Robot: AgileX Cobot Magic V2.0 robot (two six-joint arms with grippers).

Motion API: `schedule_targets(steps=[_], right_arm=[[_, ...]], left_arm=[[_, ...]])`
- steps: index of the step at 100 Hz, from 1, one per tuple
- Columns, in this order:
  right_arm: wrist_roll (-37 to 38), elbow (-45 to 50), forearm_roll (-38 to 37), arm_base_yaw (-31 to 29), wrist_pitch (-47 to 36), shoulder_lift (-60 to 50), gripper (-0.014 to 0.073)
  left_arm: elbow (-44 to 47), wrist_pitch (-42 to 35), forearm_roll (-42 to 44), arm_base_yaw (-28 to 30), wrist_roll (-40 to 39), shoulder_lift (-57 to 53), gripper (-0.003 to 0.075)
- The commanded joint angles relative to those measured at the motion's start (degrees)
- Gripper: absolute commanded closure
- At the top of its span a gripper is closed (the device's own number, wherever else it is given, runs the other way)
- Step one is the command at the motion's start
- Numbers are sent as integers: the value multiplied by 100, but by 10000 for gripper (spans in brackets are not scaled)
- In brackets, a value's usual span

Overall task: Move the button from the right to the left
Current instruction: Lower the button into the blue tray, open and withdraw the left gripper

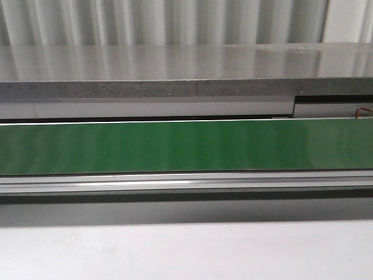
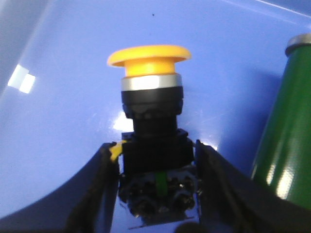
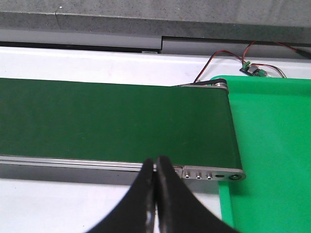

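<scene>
Button [image 2: 151, 116] clamped in left end effector [image 2: 158, 179], frame centre, long axis upright, above blue tray [image 2: 63, 121]. Right end effector [image 3: 155, 194] closed, empty.

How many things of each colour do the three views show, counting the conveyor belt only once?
Green: 3, the conveyor belt, the tray, the cylinder
Yellow-capped: 1, the button in the left gripper
Blue: 1, the bin
Total: 5
</scene>
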Motion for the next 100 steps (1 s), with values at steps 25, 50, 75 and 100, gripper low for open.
schedule_targets(steps=[25,50,75,100], right_arm=[[-31,-144,46,5,-374,25,660],[-31,-144,46,5,-374,25,660],[-31,-144,46,5,-374,25,660],[-31,-144,46,5,-374,25,660]], left_arm=[[-171,-91,-223,17,156,-83,369],[-171,-49,-248,17,156,-83,277],[-171,-24,-297,17,156,-228,277],[-171,-157,-307,-45,156,-1233,278]])
